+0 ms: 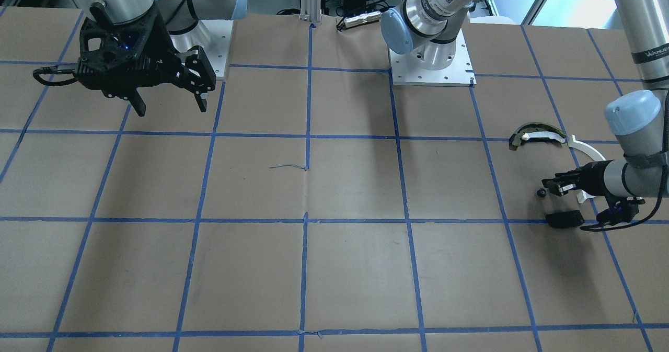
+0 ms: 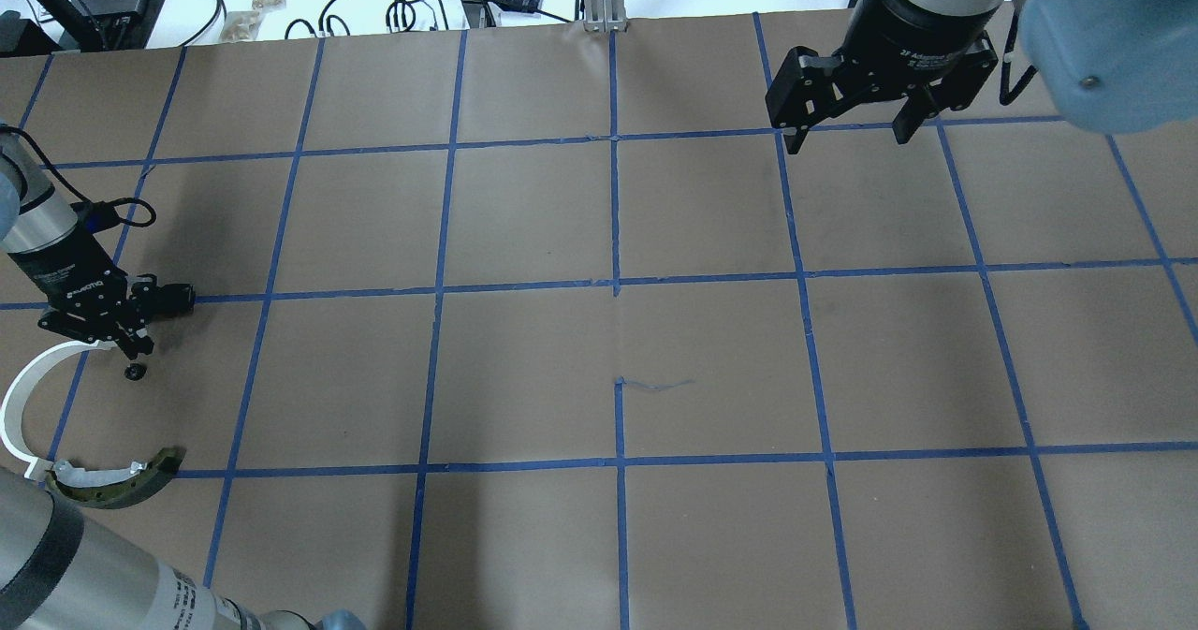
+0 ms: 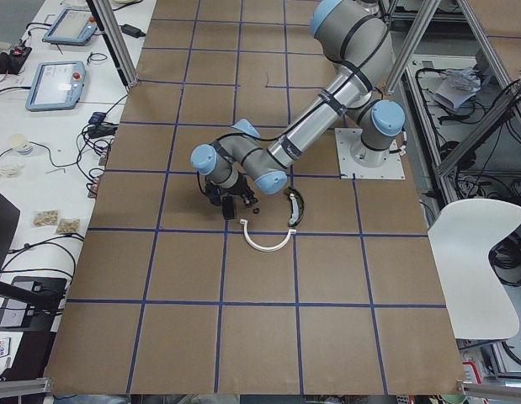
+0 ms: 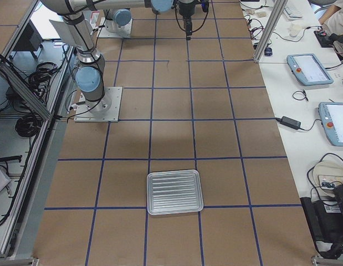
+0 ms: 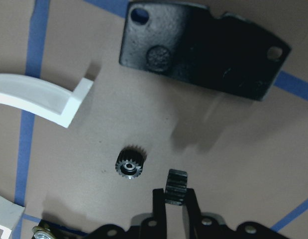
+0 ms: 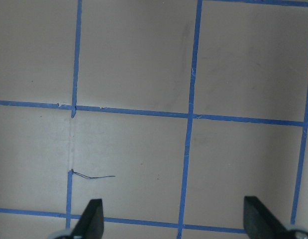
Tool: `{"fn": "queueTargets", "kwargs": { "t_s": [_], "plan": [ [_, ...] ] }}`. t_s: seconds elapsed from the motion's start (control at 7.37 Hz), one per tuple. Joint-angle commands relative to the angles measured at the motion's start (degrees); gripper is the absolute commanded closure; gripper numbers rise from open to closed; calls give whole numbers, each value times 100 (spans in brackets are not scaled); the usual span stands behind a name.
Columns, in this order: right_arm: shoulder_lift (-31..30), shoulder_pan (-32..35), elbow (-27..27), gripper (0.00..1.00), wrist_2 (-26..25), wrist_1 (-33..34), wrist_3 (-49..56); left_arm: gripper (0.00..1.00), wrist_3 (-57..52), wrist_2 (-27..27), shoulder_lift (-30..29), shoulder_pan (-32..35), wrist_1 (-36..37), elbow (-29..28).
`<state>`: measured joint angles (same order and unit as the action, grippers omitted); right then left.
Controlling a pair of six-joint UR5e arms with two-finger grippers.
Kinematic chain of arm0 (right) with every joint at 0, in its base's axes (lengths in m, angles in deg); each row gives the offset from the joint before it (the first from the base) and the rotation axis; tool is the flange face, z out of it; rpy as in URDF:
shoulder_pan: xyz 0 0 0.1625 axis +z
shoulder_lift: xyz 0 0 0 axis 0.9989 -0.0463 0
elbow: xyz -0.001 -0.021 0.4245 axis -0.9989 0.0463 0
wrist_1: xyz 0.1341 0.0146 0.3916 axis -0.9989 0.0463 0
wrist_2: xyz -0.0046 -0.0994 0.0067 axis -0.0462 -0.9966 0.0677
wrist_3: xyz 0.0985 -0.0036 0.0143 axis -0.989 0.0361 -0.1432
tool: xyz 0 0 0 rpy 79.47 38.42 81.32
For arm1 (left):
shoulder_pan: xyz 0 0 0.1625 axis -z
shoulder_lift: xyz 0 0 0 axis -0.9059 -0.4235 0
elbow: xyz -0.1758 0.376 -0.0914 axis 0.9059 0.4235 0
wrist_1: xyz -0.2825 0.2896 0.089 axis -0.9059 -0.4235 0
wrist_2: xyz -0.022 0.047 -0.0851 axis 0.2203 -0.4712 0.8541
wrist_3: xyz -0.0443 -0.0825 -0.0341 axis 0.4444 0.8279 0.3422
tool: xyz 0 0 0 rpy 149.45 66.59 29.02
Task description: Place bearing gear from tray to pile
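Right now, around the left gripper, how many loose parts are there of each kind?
Gears: 2, the gear on the table and the held gear in the left gripper
Black plate: 1
White half-ring strip: 1
Olive-and-white curved piece: 1
Total: 5

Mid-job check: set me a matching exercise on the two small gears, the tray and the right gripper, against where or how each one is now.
Things:
1. gear on edge
2. flat gear
3. tray
4. right gripper

States:
A. lying loose, untouched
B. open, holding nothing
C. between the jaws of the left gripper
D. near the table's right end, nothing in it

Pairs: 1-C, 2-A, 3-D, 4-B
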<state>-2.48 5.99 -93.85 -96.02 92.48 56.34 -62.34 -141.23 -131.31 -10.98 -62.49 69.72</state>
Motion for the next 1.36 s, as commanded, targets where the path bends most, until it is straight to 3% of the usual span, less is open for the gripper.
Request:
{"fn": "queueTargets", "kwargs": {
  "t_s": [0.0, 0.27, 0.54, 0.81, 1.22],
  "plan": [
    [0, 0, 0, 0, -4, 2, 0, 0, 25, -10, 137, 52, -75, -75],
    [0, 0, 0, 0, -4, -7, 0, 0, 87, -10, 392, 227, -154, -486],
    [0, 0, 0, 0, -4, 2, 0, 0, 287, 190, 768, 840, -311, -988],
    [0, 0, 0, 0, 5, 2, 0, 0, 788, 1076, 1278, 1246, -312, -1208],
    [0, 0, 0, 0, -4, -7, 0, 0, 825, 1071, 2096, 2386, -408, -1228]
  ]
}}
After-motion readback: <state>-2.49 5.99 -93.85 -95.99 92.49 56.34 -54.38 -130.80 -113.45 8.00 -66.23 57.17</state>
